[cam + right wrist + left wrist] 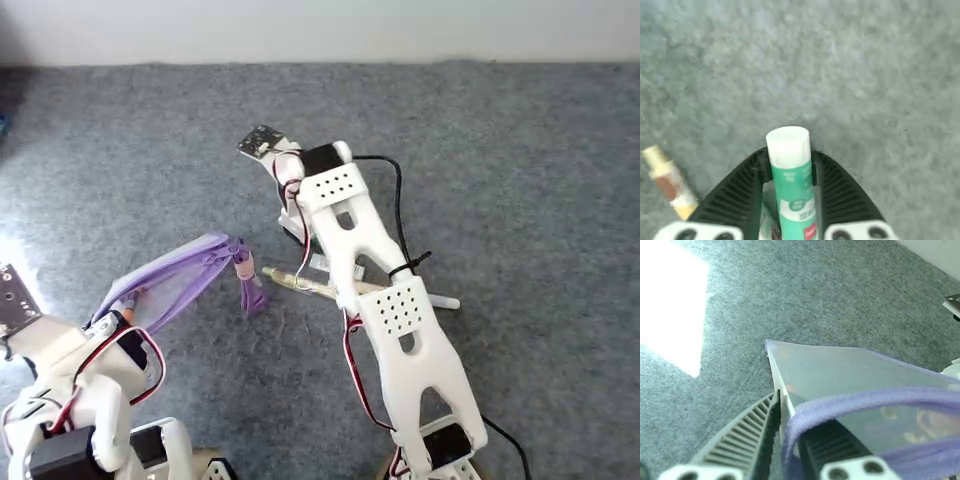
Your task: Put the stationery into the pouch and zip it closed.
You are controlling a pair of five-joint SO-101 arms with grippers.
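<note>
A translucent purple pouch lies left of centre, its zip pull and tassel hanging at its right end. My left gripper is shut on the pouch at one corner of the purple zip edge, and faint shapes show through the fabric. My right gripper is shut on a green and white glue stick, white cap pointing forward, above the grey mat. A slim pen lies across the mat under the right arm, and its yellowish end lies beside the right gripper.
The grey felt mat covers the table up to a white wall at the far edge. A bright patch of light falls at the left. The right arm's white links cross over the middle of the pen.
</note>
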